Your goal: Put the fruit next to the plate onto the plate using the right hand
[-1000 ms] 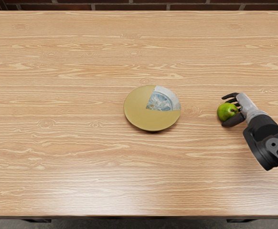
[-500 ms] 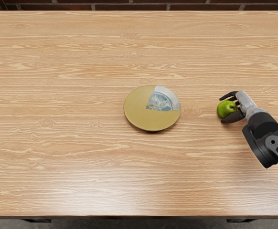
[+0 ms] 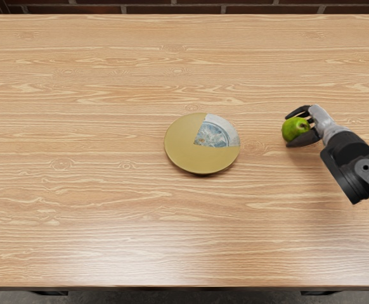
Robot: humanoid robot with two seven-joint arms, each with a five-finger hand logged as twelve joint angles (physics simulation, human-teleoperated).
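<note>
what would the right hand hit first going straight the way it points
Probably nothing: the right hand, shut on the green fruit, points up-left in the picture, a line passing beyond the plate over the table.

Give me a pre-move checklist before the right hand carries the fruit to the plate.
1. Right hand curled around the green fruit: ok.
2. Fruit lifted off the table: cannot tell from this single view.
3. Plate has nothing lying on it: ok.
4. Table stretch between fruit and plate free of objects: ok.
5. Fruit on the plate: not ok; it is to the plate's right, apart from it.
</note>
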